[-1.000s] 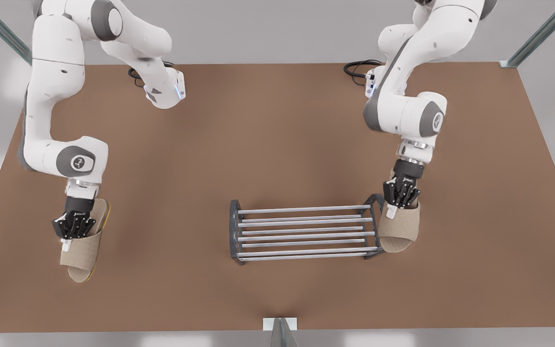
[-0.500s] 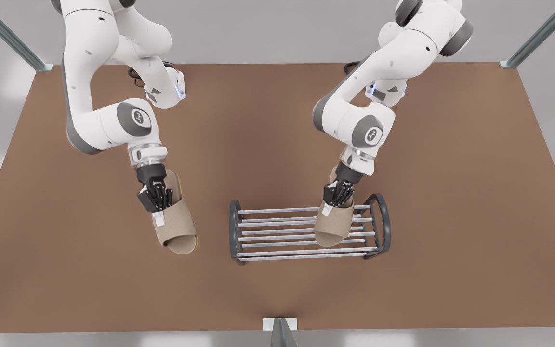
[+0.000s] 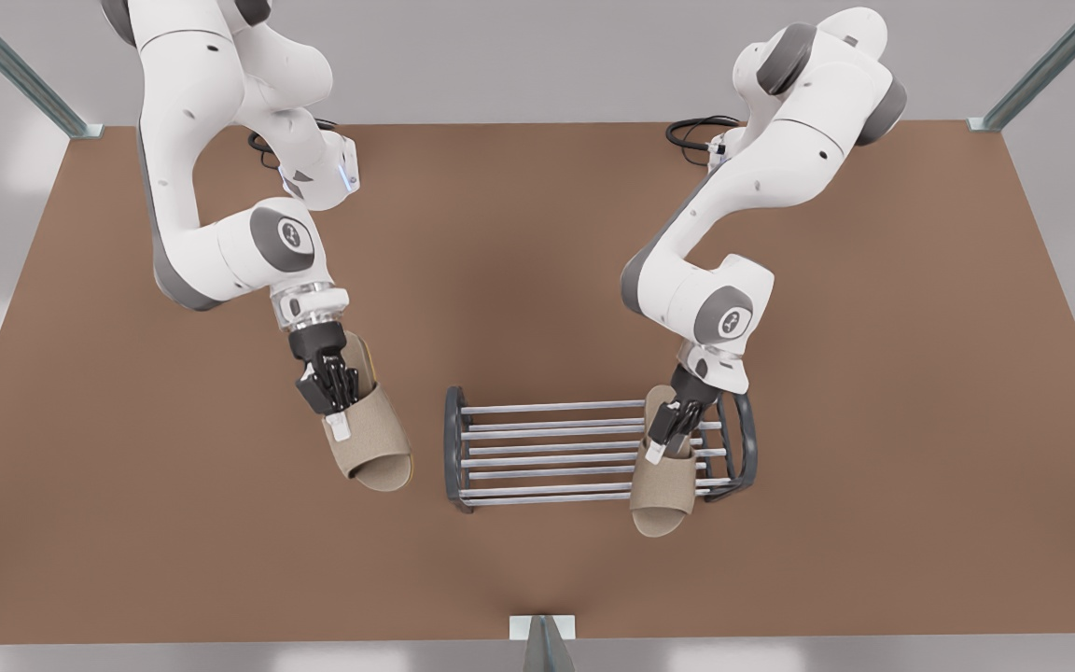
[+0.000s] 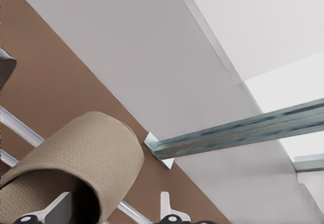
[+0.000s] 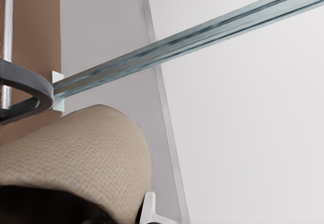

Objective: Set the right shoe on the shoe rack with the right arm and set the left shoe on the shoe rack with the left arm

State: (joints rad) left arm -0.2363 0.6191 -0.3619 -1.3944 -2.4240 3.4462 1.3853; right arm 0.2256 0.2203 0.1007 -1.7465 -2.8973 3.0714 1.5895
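Note:
The shoe rack (image 3: 547, 448) of silver rods between dark arched ends stands at the table's front middle. The left shoe (image 3: 663, 499), a beige slipper, lies across the rods by the end frame on the front view's right, its toe past the front rod. My left gripper (image 3: 657, 450) is at its strap. In the left wrist view the fingertips (image 4: 169, 210) stand apart from the strap (image 4: 86, 153), with a rod showing in the gap. My right gripper (image 3: 340, 425), on the front view's left, is shut on the right shoe (image 3: 371, 448) and holds it just outside the other end frame (image 5: 30, 85).
The brown table (image 3: 873, 523) has bare room on both sides of the rack. Black cables (image 3: 701, 131) lie at the back near the arm bases. A metal post with a white bracket (image 3: 542, 627) stands at the front edge, and slanted posts stand at the back corners.
The left arm swung its shoe from beyond the rack's end over the rods, then lowered it forward onto them. The right arm carried its shoe from the table's far side up beside the rack.

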